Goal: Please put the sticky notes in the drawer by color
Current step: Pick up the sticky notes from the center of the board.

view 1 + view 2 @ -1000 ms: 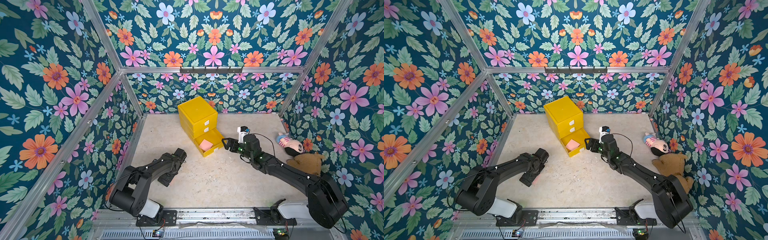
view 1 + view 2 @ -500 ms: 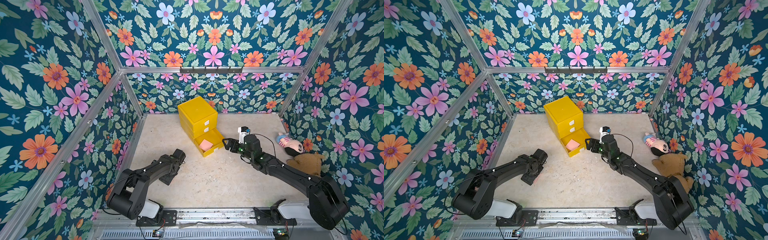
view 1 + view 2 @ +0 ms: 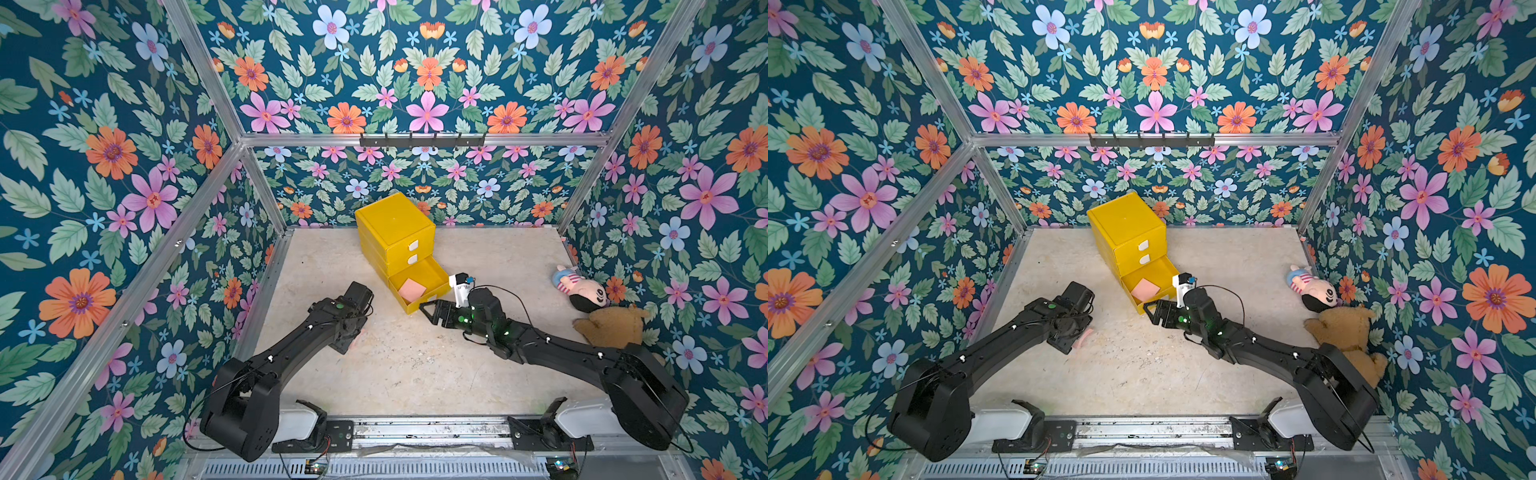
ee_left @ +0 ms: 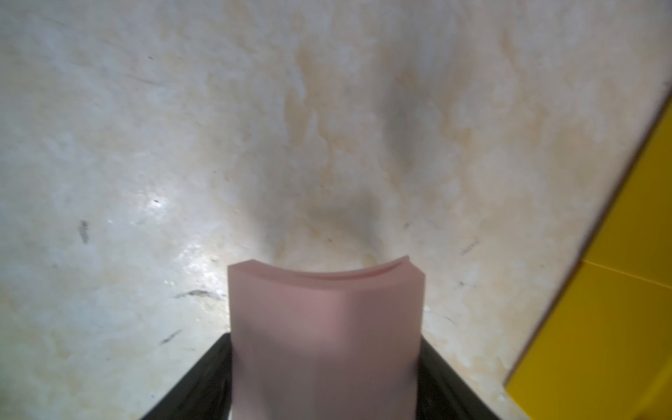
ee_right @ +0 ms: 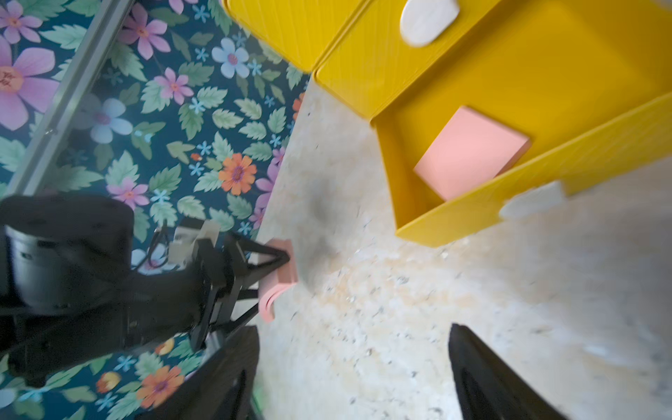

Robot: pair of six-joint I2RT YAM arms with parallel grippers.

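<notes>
My left gripper (image 5: 271,283) pinches a pink sticky pad (image 4: 327,320) by opposite edges, low by the table (image 3: 415,374) near the open yellow drawer (image 5: 600,154); the light, floppy paper bows under the squeeze, so I judge a gentle hold best, while my right gripper (image 5: 352,345) gapes empty.

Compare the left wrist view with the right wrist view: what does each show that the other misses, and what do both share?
Only the left wrist view shows the held pink pad close up, bowed in the left pincer. Only the right wrist view shows the open bottom drawer with a second pink pad inside, white tab handles, the floral wall, and the right pincer open and empty. Both share the held pink pad, the yellow cabinet and the beige table.
</notes>
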